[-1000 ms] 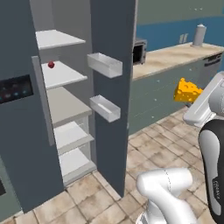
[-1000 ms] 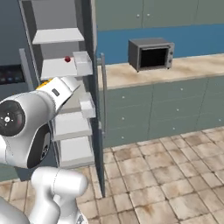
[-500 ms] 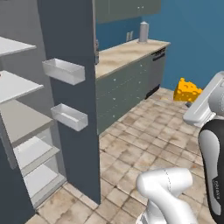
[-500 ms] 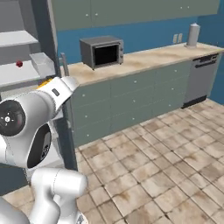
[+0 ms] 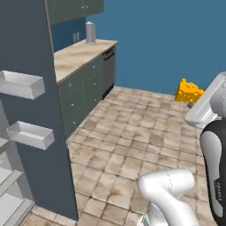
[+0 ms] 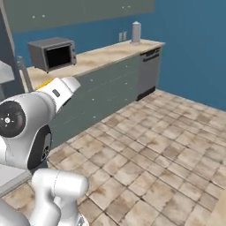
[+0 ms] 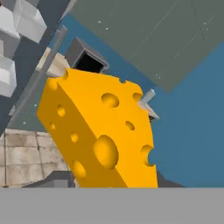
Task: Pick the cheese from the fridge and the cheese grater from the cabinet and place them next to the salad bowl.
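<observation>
One fridge door [image 5: 31, 101] stands open at left, two white bins on it. Long worktop [image 6: 101, 55] carries a microwave [image 6: 52, 53]. Cheese [image 7: 98, 133] is pinched in the claw [image 5: 194, 103], held high over the tiled floor [image 5: 145, 132].

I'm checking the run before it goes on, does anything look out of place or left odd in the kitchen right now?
One thing: the fridge door stands wide open, its white door bins exposed, though the cheese is already out and held in the end effector. The counter and tiled floor look tidy, with nothing spilled.
</observation>
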